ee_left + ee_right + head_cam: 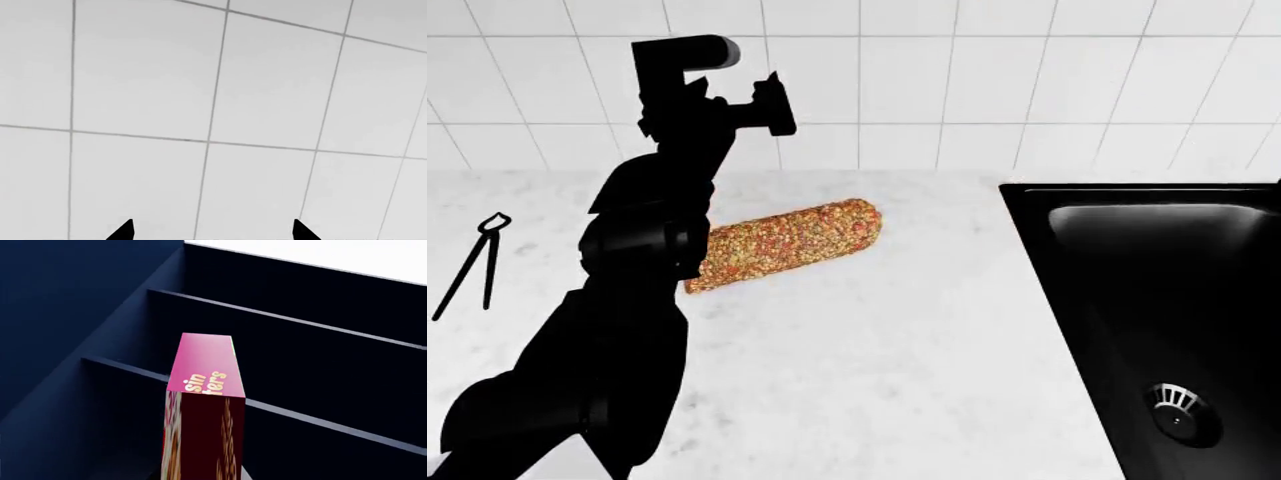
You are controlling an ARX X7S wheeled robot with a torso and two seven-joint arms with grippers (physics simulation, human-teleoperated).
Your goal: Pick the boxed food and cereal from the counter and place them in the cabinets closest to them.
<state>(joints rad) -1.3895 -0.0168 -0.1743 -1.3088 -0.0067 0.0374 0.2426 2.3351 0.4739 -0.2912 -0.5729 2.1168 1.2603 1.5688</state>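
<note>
Step in hand: shelving the cereal [203, 410]. Right wrist view shows the box rising straight from the right gripper, apparently pinched at its base, though the jaws themselves are hidden. Dark cabinet shelves [280, 320] sit just beyond the box. Left gripper [212, 232] faces the tiled wall [267, 100], jaws spread, empty. Boxed food not visible. Next: push the box onto a shelf, release.

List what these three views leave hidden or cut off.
- Right wrist view: the cereal fills the near frame, its base and the right gripper cut off by the picture's edge.
- Left wrist view: only the left gripper fingertips show against wall tiles.
- Head view: the boxed food appears nowhere; the left arm covers part of the counter.
</note>
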